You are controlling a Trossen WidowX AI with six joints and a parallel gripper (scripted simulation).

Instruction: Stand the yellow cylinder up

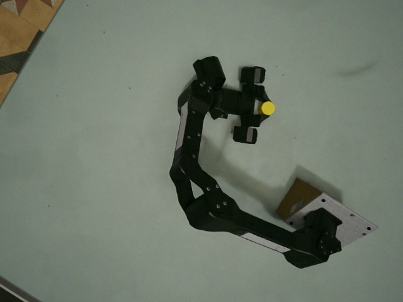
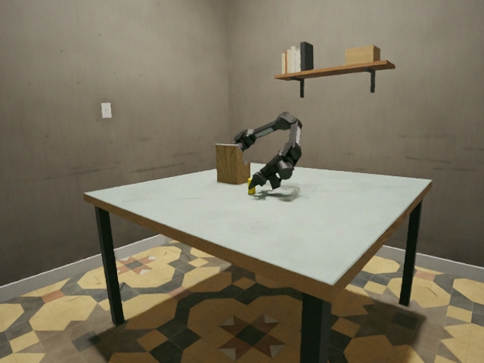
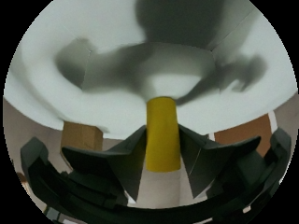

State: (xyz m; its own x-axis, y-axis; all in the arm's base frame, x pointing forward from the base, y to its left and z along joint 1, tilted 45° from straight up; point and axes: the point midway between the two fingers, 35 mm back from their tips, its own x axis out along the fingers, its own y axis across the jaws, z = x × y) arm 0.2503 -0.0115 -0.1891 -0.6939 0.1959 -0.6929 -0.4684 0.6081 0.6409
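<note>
The yellow tall cylinder (image 1: 267, 108) (image 2: 251, 189) (image 3: 163, 133) stands upright, its round end facing up in the overhead view and its lower end at or just above the pale green table (image 1: 97, 162) (image 2: 320, 230). My gripper (image 1: 260, 109) (image 2: 255, 184) (image 3: 161, 127) is shut on the cylinder, the two black fingers clamping its sides. In the wrist view the cylinder runs straight out between the fingers toward the table.
A wooden block (image 1: 298, 196) (image 2: 231, 169) stands under the arm's metal base plate (image 1: 352, 224). A wall shelf (image 2: 336, 69) with books hangs behind the table. The table edge (image 1: 19, 74) shows at the upper left.
</note>
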